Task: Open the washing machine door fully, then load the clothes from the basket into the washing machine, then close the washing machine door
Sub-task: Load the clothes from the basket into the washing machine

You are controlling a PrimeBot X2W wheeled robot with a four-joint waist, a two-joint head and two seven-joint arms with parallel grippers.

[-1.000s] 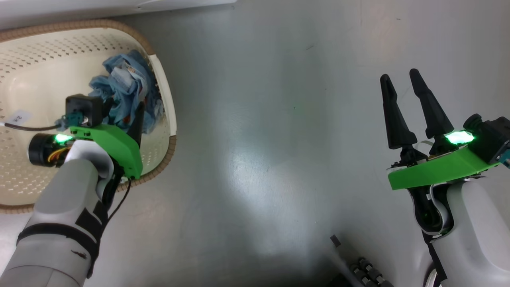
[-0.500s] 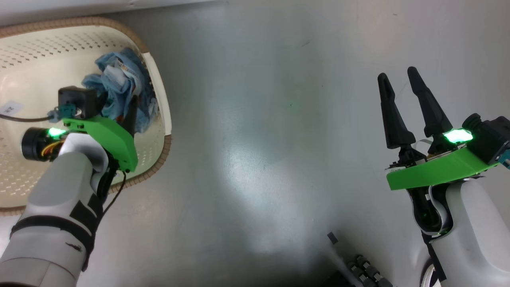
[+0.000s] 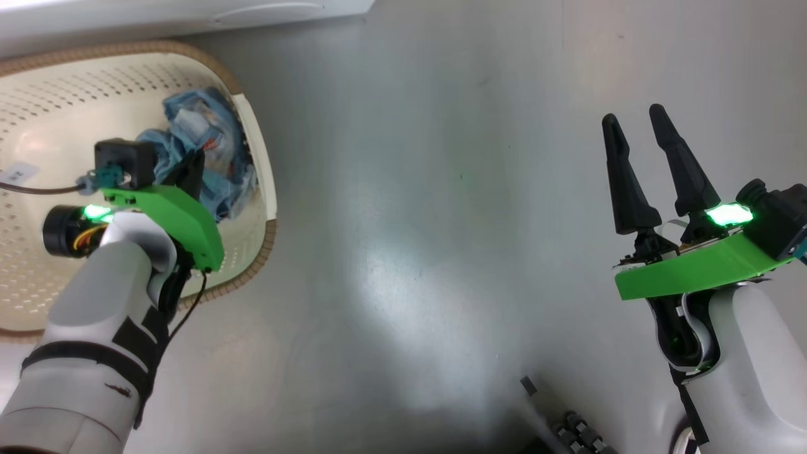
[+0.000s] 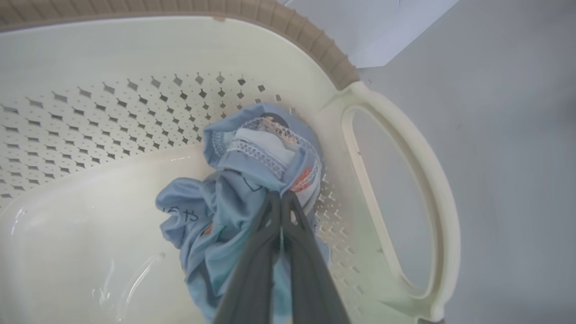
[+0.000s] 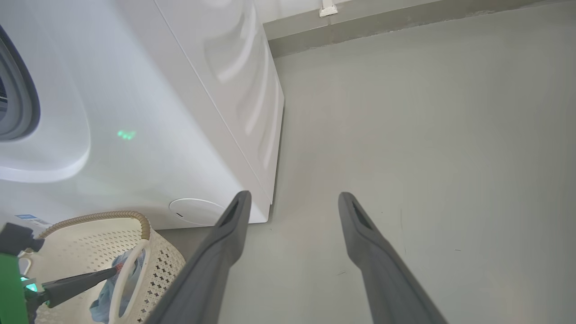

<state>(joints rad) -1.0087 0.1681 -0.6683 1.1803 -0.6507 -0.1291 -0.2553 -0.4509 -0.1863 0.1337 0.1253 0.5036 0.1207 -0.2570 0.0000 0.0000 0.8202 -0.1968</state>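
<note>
Closed now after standing spread a second ago, the left gripper (image 4: 281, 198) pinches a fold of the light blue clothes (image 4: 211, 216), bunched against the handle side of the basket (image 4: 135, 58) at ten o'clock in the head view. At three o'clock the right gripper (image 3: 632, 113) hangs wide and empty over grey floor (image 3: 441, 221). Behind the basket, at eleven, stands the washing machine (image 5: 157, 112).

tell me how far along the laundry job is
Done: the grey gasket on the washing machine looks exposed, so the door is probably open. In hand: the left gripper is shut on the clothes inside the basket; the right gripper is open, holding nothing. Left: load them, close the door.
</note>
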